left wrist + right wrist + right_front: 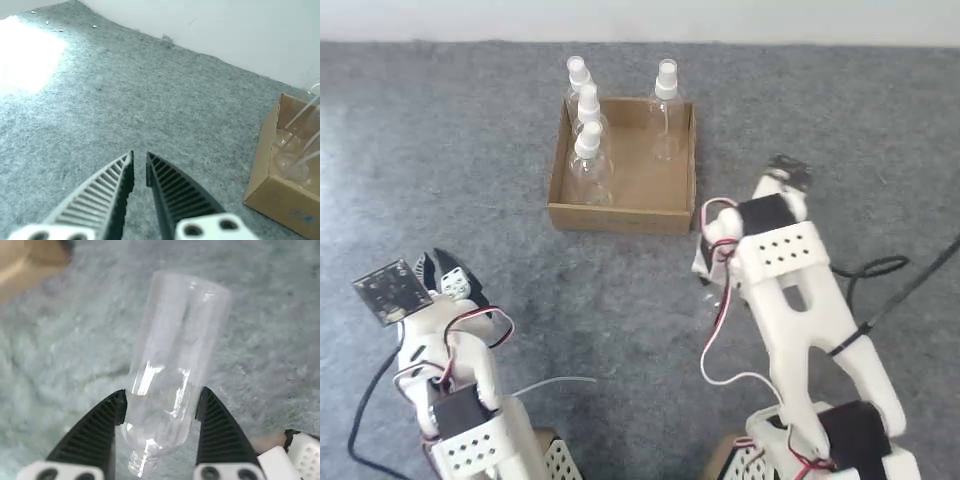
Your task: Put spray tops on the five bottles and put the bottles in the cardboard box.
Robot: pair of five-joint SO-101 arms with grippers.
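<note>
A: Right gripper (162,394) nearly closed, jaws gripping the last bottle (175,340), which hangs above the felt (470,150) just beside the near corner of the cardboard box (620,217)!
B: Clear, smooth, threaded neck bare. I'd keep squeezing gently at the shoulder, since it could squirt out or buckle, then stand it up for a top
A: Left gripper (140,155)?
B: All but closed, empty, well away from the box, where 4 capped bottles (588,160) stand
</note>
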